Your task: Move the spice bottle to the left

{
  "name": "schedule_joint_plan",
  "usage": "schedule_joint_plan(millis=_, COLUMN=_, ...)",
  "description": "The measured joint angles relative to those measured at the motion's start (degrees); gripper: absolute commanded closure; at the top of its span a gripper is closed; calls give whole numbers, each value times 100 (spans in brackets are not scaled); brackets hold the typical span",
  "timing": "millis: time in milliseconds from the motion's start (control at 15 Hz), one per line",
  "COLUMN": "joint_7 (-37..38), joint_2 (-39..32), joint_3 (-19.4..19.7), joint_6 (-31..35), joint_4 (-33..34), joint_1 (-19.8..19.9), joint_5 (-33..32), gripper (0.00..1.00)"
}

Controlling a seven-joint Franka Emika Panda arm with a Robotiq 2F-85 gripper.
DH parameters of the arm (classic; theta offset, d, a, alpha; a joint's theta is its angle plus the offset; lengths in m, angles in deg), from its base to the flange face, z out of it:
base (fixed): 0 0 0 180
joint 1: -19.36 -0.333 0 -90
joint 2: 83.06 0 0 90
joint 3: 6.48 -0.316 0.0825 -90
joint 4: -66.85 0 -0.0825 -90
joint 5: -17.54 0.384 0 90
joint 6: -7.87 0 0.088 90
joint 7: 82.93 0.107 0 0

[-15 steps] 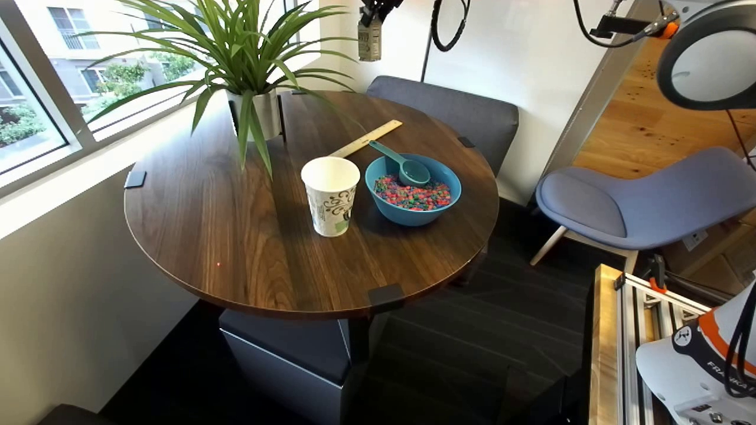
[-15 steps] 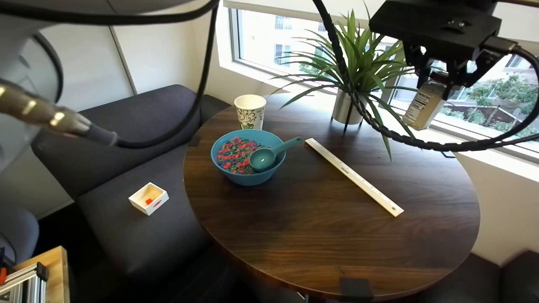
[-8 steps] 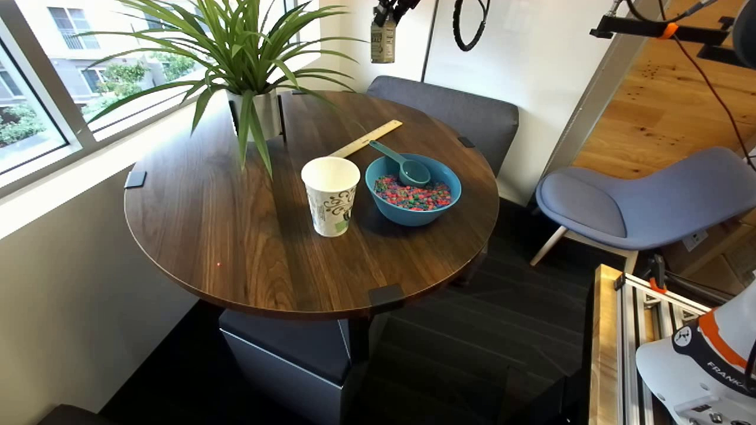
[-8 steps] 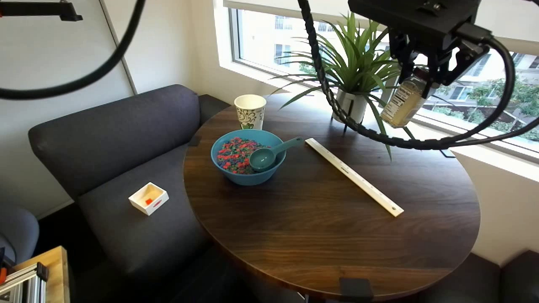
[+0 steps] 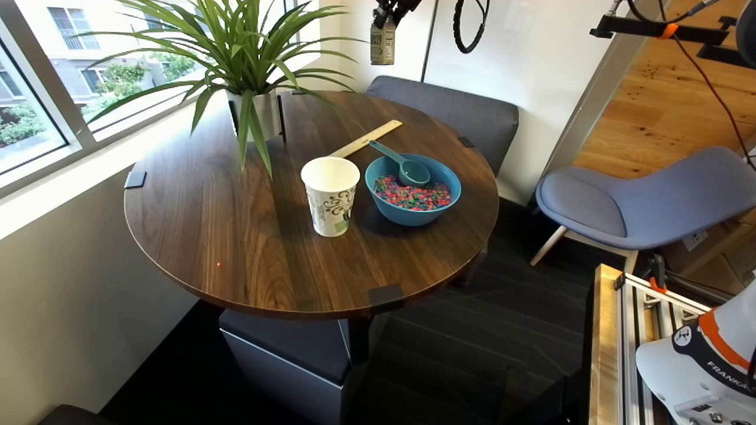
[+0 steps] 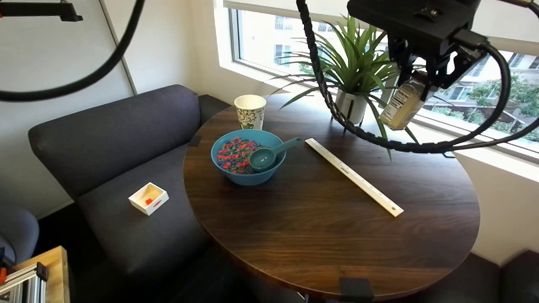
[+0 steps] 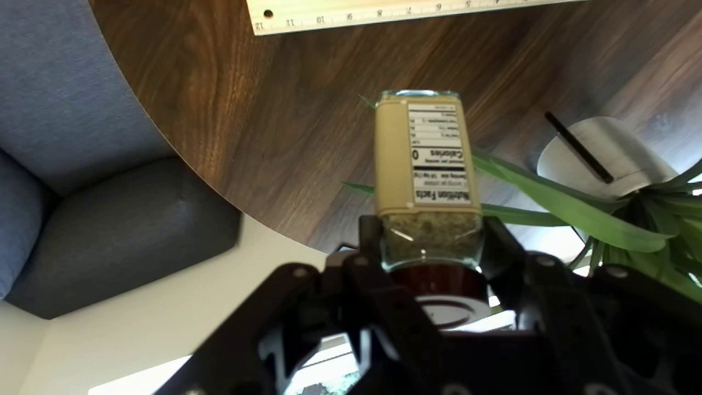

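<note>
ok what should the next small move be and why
Probably ease the hand down toward the table, if this spot is left enough: both exterior views show it holding the spice bottle aloft, likely too high to let go, and the wrist view shows the table behind the bottle.

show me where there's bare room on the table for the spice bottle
In an exterior view, a broad bare patch of the table lies between the blue bowl, the ruler and the near edge. In an exterior view, another lies between the paper cup, the plant and the left edge. It is crowded where cup and bowl stand close together.
</note>
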Motion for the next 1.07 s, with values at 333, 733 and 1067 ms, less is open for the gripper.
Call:
schedule_joint_plan(millis=333, joint_7=-706, joint_2=314, joint_3=-2, joint_6=796, joint_4=-655, joint_1=187, joint_5=124, gripper=77)
schedule_joint_plan(millis=733, joint_7=-1116, joint_2=1528, joint_3=12, joint_6=1163, joint_4=-2115, joint_1=512, joint_5=458, gripper=77)
schedule_joint_plan(millis=1067, joint_7=-1381, joint_2=2798, joint_3=52, joint_6=787, joint_4=-3502, joint_1=413, joint_5=448, gripper=77)
